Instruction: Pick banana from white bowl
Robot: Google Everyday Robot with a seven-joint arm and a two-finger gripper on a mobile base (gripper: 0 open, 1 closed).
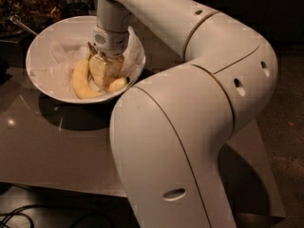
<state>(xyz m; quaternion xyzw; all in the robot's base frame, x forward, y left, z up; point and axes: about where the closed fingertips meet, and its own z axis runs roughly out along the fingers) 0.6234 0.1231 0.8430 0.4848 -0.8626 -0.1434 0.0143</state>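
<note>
The white bowl [45,37], lined with crumpled white paper, stands at the back left of the table. My gripper [104,72] reaches straight down into its right half. The banana [118,84] lies under the gripper; its end with a small dark tip shows at the gripper's right. The gripper sits on or around its middle, and I cannot tell which. A thicker, more curved yellow banana [80,82] lies just left of the gripper, touching or nearly touching it.
The bowl rests on a grey-brown table [57,141]. My arm's large white elbow link [180,141] fills the foreground and right and hides the table there. A thin metal handle [21,25] and dark clutter lie behind the bowl at far left.
</note>
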